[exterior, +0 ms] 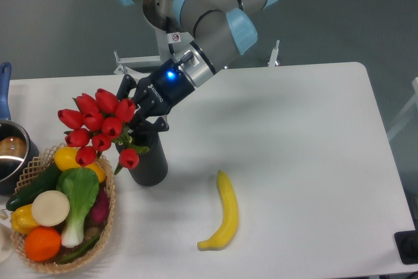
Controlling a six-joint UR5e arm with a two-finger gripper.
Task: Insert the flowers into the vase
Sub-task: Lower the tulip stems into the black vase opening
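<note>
Hand (136, 114) left of frame centre, gripping the tulip bunch (98, 124) by the stems; buds tilted toward upper left, overhanging the wicker basket (39, 262) of vegetables. Dark grey vase (147, 160) upright on the desk (294, 161), right under the hand, stems at or just in its mouth; depth unclear. Risks: bunch wider than vase, top-heavy, tipping vase on release; stems catching rim; hand nudging vase toward basket or banana (223, 212).

Robot lab, white table (313, 135), plain grey wall (59, 17), mounted arm (209, 11)
</note>
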